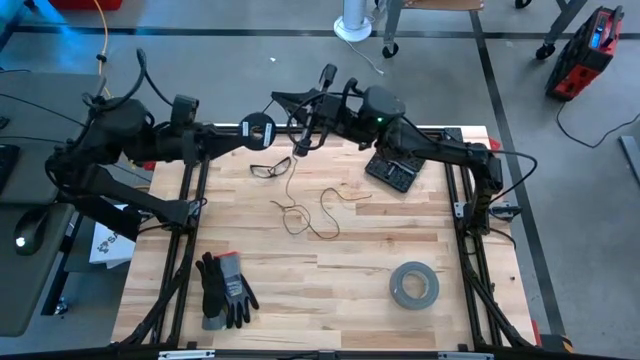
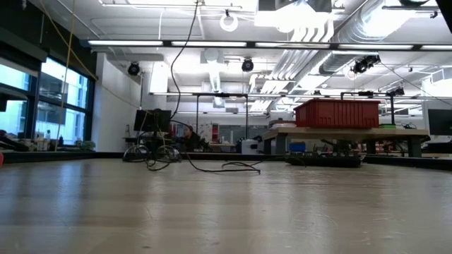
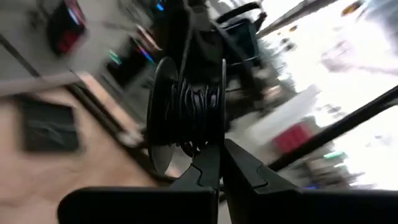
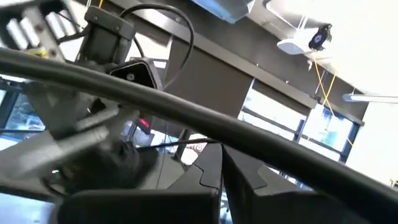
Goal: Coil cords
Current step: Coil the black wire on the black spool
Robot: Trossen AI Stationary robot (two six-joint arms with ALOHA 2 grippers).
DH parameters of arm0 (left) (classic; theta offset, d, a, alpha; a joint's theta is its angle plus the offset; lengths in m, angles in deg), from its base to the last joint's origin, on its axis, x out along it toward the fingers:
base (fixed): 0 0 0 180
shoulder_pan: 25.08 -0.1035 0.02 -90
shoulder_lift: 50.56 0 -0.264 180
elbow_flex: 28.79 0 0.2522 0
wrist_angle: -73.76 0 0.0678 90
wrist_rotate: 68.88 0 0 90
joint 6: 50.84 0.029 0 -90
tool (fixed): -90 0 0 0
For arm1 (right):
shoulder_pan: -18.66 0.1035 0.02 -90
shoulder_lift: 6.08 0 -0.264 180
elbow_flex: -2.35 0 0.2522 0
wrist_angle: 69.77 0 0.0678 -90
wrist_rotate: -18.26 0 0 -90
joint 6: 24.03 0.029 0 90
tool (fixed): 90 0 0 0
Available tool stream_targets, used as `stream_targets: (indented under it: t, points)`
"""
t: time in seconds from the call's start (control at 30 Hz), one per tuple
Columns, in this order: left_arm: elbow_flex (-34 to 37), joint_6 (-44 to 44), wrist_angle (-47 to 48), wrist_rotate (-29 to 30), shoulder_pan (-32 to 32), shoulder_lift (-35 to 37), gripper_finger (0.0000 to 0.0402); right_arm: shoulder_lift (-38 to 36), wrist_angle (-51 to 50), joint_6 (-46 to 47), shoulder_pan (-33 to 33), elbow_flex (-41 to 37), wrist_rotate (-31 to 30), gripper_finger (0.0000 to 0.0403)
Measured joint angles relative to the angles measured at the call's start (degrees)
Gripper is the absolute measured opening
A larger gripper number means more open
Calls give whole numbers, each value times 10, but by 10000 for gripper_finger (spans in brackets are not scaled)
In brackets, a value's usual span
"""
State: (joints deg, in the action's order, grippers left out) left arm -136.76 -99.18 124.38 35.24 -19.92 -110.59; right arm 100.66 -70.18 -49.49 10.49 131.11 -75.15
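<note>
1. Nearest the front edge of the surface (image 1: 330,300) you've got stuff that isn't in play: gloves (image 1: 225,288) on the left side, a grey tape roll (image 1: 414,285) on the right. Both sit well apart from the action, so they shouldn't snag anything.

2. Mid-surface is the loose end of the cord (image 1: 310,215), lying in a few messy loops. It runs up off the wood toward the arms, so this slack is what's left to wind, I'd say.

3. Just behind the loops: safety glasses (image 1: 270,167), and off to the right a black keypad thing (image 1: 391,172). The glasses are near the cord's path, so they could get dragged, maybe.

4. Far edge, up in the air: the left pincer (image 1: 243,130) is pressed together on the rim of the spool (image 3: 186,115), holding it as it moves. The wrist view shows dark turns already on the spool, so winding looks partway done.

5. Right beside it, the right pincer (image 1: 303,143) is shut too, pinching the cord high above the surface. Makes sense: one arm moves the spool, the other holds the cord nearly still.

6. The low view just shows the cord hanging down to the surface with the room behind.
</note>
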Motion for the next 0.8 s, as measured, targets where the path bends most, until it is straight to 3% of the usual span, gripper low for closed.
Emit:
stream_targets:
  t: [0.33, 0.7, 0.8]
  points:
    - [0, 376, 19, 141, -2, -1, 0, -22, -81, 49, -1, 0, -4, 0]
    - [1, 550, -78, 134, 7, -15, 0, -27, -117, 77, 15, 1, 1, 0]
    - [1, 573, -97, 134, 7, -15, 0, -33, -136, 135, 18, 1, 10, 7]
